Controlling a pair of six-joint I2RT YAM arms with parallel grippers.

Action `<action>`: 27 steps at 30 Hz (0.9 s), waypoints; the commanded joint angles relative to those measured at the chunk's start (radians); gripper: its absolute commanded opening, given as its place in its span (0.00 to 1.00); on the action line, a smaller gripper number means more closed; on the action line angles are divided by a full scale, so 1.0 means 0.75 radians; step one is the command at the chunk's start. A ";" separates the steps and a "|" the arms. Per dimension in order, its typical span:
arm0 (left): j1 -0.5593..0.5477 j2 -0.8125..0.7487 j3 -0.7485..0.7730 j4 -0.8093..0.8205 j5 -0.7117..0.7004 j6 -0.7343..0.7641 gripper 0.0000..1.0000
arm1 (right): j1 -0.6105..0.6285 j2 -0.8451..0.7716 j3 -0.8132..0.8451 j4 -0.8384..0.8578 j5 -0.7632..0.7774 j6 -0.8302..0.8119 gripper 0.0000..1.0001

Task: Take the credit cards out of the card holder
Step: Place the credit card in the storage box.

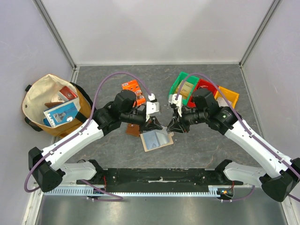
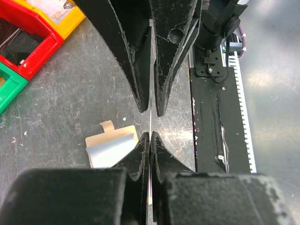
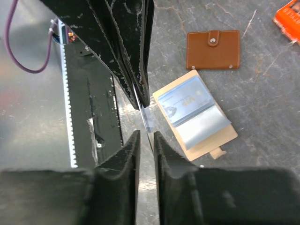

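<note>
Fingertips of the two arms stood nose to nose well above the grey table [image 1: 201,150]. The left gripper [image 2: 150,137] had its fingers pressed together on a thin credit card [image 3: 148,120], which showed its pale grey face from above. The right gripper [image 3: 146,135] faced it from the other side and had its fingers slightly open around the same card, and a sliver of gap showed beside it from the wrist view. The card holder [image 3: 197,119] lay open and flat on the table below the pinched card and apart from both grippers. Its pale blue lining faced up, its small tab [image 3: 216,153] stuck out at one edge, and a second card [image 3: 180,101] showed through one clear pocket. The closed brown wallet [image 3: 213,49] lay near it, under the left arm, with an orange packet [image 1: 132,89] further back. A row of coloured bins [image 1: 206,85] stood behind the right arm, and a cloth bag [image 1: 35,93] sat at the far left.
</note>
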 commanded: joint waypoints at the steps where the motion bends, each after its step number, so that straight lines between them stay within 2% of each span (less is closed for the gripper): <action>1: 0.042 -0.056 -0.014 0.079 0.066 -0.051 0.02 | -0.002 -0.044 -0.005 0.072 0.061 0.008 0.31; 5: 0.136 -0.111 -0.069 0.230 0.093 -0.189 0.02 | -0.095 -0.082 -0.072 0.212 0.076 0.122 0.52; 8: 0.230 -0.150 -0.156 0.514 0.134 -0.392 0.02 | -0.196 -0.150 -0.162 0.406 0.001 0.223 0.68; 9: 0.255 -0.158 -0.187 0.628 0.144 -0.530 0.02 | -0.214 -0.184 -0.197 0.470 -0.016 0.259 0.73; 12: 0.290 -0.163 -0.273 0.854 0.158 -0.729 0.02 | -0.255 -0.232 -0.301 0.701 -0.049 0.416 0.79; 17: 0.290 -0.150 -0.367 1.103 0.160 -0.954 0.02 | -0.266 -0.213 -0.438 1.083 -0.092 0.695 0.79; 22: 0.292 -0.142 -0.410 1.220 0.160 -1.053 0.02 | -0.270 -0.152 -0.518 1.360 -0.139 0.912 0.76; 24: 0.292 -0.132 -0.421 1.257 0.170 -1.088 0.02 | -0.268 -0.130 -0.540 1.452 -0.171 0.977 0.72; 27: 0.292 -0.105 -0.421 1.288 0.193 -1.120 0.02 | -0.268 -0.115 -0.569 1.585 -0.196 1.055 0.59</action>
